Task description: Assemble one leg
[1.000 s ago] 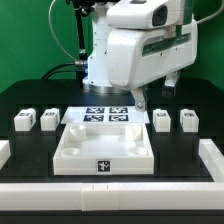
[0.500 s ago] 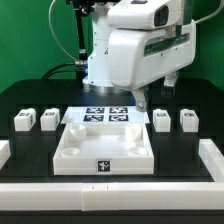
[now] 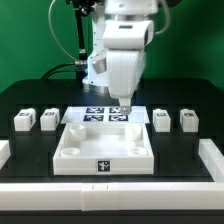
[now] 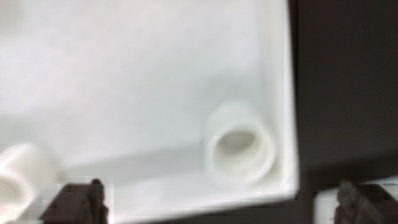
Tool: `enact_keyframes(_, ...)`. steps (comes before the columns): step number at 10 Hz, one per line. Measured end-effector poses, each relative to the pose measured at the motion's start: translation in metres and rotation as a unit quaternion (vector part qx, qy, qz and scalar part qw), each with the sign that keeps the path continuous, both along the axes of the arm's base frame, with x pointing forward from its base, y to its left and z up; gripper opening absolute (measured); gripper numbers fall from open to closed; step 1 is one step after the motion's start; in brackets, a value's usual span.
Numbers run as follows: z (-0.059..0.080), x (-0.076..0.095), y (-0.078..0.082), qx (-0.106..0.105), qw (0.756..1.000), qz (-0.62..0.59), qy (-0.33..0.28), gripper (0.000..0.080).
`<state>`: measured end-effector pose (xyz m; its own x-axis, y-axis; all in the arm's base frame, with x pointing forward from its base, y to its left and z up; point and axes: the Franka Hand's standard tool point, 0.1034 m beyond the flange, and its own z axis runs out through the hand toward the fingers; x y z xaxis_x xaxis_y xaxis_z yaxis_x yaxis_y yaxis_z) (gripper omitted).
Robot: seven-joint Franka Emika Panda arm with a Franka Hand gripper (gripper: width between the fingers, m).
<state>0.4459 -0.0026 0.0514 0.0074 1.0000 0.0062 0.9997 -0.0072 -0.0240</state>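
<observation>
The tray (image 3: 80, 165) lies at near centre on the table (image 3: 30, 95). Two left legs (image 3: 48, 120) and two right legs (image 3: 162, 120) stand beside it, untouched. The gripper (image 3: 122, 108) hangs over its far side. Only the wrist view shows the fingers (image 4: 75, 203) apart and empty above a corner socket (image 4: 237, 150).

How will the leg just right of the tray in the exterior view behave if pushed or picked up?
That leg looks small, blocky and solid, so likely stiff and light. It sits squat and square-sided, so a push should slide it, not roll it. Its smooth white plastic might be slightly slippery.
</observation>
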Motion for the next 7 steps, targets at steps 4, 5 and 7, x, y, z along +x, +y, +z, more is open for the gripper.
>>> enact_keyframes(4, -0.042, -0.014, -0.021, 0.010, 0.999, 0.014, 0.030, 0.0650)
enact_keyframes(5, -0.041, -0.014, -0.021, 0.010, 0.999, 0.014, 0.030, 0.0638)
enact_keyframes(7, -0.042, -0.015, -0.021, 0.010, 0.999, 0.013, 0.030, 0.0466)
